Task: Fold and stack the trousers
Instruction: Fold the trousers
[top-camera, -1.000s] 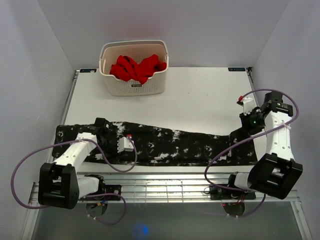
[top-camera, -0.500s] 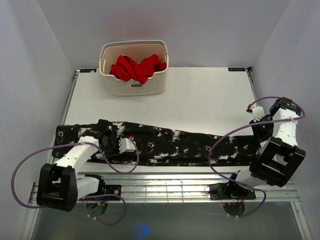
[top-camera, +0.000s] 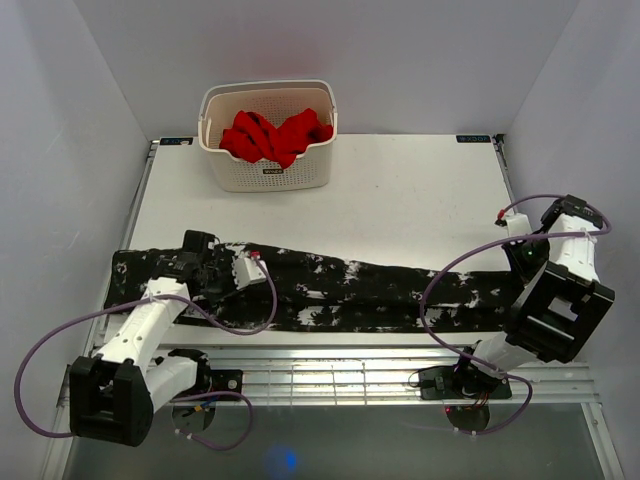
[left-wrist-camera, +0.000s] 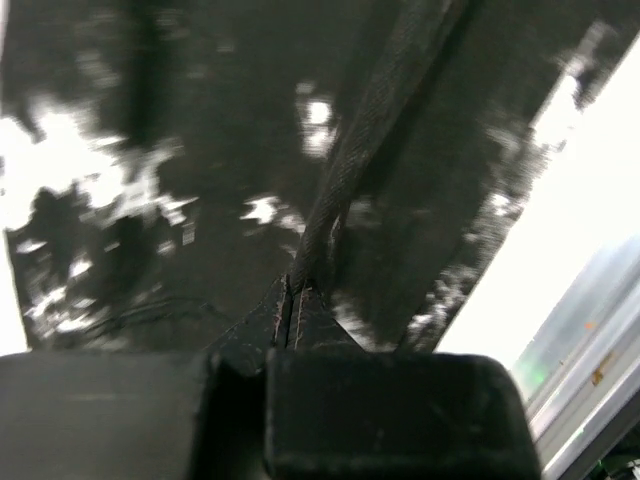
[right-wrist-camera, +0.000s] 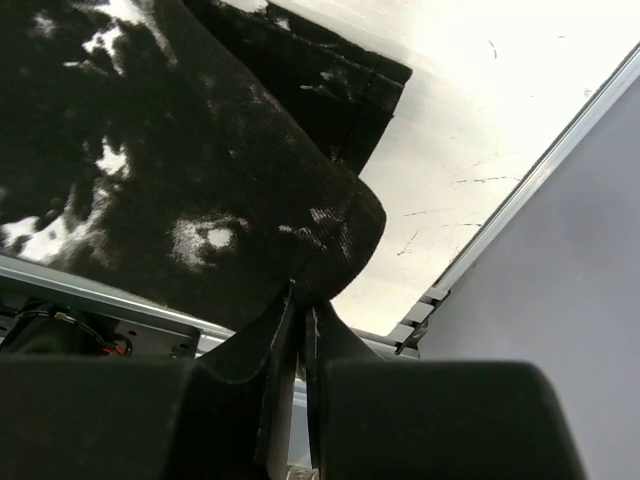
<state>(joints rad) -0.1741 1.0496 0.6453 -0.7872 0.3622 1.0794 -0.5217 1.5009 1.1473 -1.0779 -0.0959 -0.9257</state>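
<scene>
The trousers, black with white speckles, lie stretched left to right along the near part of the white table. My left gripper sits over their left, waist end. In the left wrist view it is shut on a raised ridge of the fabric. My right gripper is at the far right end of the legs. In the right wrist view it is shut on the rounded hem of a trouser leg, just above the table.
A white perforated basket at the back left holds a red garment. Metal slats run along the near table edge by the arm bases. Grey walls enclose the left, right and back sides.
My left gripper has shut on the trousers near the waist and shifted slightly back. The right arm has swung toward the right wall, drawing the leg end with it.
</scene>
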